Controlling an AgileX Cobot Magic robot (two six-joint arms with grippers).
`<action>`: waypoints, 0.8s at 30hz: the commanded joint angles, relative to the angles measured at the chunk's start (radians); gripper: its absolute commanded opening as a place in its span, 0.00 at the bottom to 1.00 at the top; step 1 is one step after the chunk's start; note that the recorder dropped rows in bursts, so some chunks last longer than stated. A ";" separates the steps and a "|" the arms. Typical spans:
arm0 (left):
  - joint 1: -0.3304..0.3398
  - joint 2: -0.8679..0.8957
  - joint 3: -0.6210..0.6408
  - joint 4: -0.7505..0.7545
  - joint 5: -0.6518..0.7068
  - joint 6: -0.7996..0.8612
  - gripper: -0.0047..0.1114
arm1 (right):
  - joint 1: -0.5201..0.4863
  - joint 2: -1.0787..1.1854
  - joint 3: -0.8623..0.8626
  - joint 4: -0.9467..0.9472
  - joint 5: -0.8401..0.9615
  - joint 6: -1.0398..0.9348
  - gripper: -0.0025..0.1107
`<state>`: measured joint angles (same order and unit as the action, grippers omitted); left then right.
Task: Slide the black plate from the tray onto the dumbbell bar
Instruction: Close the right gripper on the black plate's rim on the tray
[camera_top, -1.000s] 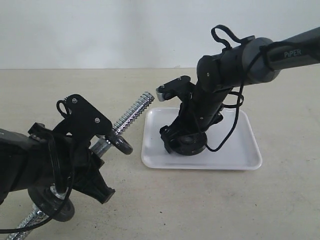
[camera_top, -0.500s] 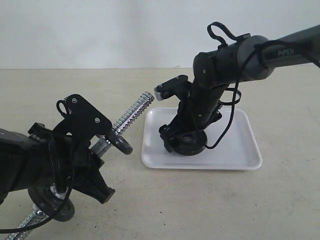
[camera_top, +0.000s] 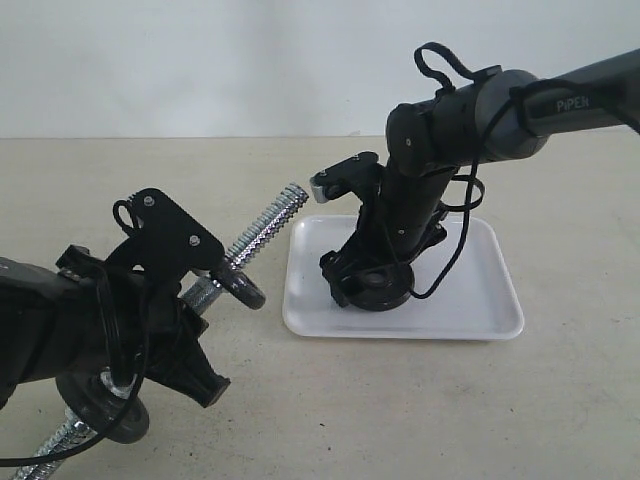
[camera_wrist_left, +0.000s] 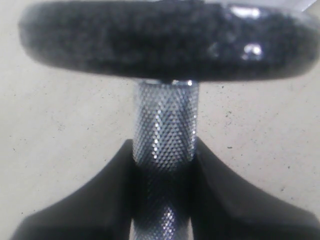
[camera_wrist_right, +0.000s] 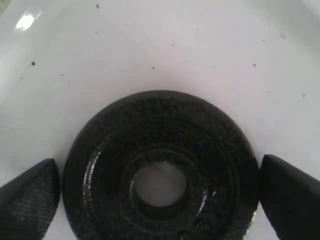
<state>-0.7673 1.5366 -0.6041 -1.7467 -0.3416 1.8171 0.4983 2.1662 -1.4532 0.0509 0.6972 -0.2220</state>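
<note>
The black plate (camera_top: 380, 290) lies flat in the white tray (camera_top: 470, 290), its centre hole facing up. My right gripper (camera_top: 368, 283) points down over it. In the right wrist view the right gripper (camera_wrist_right: 159, 186) is open, and its fingertips (camera_wrist_right: 35, 192) flank the plate (camera_wrist_right: 160, 150) with only thin slivers of tray (camera_wrist_right: 150, 40) between. My left gripper (camera_top: 195, 300) is shut on the chrome dumbbell bar (camera_top: 262, 228). The bar tilts up, its threaded end toward the tray. In the left wrist view the left gripper (camera_wrist_left: 164, 152) clamps the knurled bar (camera_wrist_left: 165, 120).
A black disc (camera_wrist_left: 165, 40) sits on the bar just past my left fingers. Another black disc (camera_top: 100, 405) is on the bar's low end. Beige table (camera_top: 420, 410) surrounds the tray.
My right arm has shifted slightly left and settled over the plate in the tray. The left arm and the bar have stayed put.
</note>
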 joint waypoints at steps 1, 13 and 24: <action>0.000 -0.045 -0.034 0.065 -0.027 -0.007 0.08 | -0.001 0.042 0.024 -0.060 0.084 0.006 0.89; 0.000 -0.045 -0.034 0.063 -0.027 -0.007 0.08 | -0.001 0.042 0.024 -0.060 0.098 0.015 0.88; 0.000 -0.045 -0.034 0.061 -0.027 -0.007 0.08 | -0.001 0.042 0.026 -0.060 0.143 0.098 0.03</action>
<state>-0.7673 1.5366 -0.6041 -1.7467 -0.3416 1.8171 0.4983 2.1644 -1.4546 0.0313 0.7468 -0.1424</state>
